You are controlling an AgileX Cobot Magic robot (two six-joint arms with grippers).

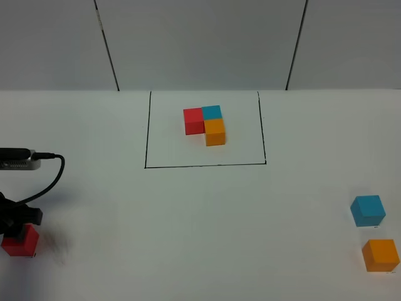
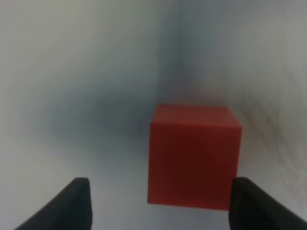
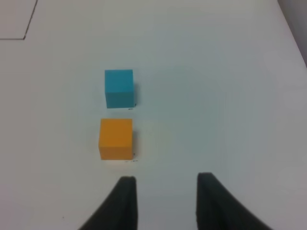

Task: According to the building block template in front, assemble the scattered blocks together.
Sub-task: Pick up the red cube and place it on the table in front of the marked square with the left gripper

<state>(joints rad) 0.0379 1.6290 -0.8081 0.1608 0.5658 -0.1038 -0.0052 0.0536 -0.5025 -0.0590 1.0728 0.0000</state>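
Note:
The building block template, joined red, blue and orange cubes, sits inside a black-line rectangle at the table's middle back. The loose red cube lies at the front left. My left gripper is just over it. In the left wrist view the left gripper is open, with the red cube between the fingers, closer to one finger. The loose blue cube and orange cube lie at the front right. My right gripper is open and empty, a little short of the orange cube and blue cube.
The white table meets a grey panelled wall at the back. A black cable loops off the left arm. The right arm does not show in the exterior high view. A corner of the black outline shows in the right wrist view.

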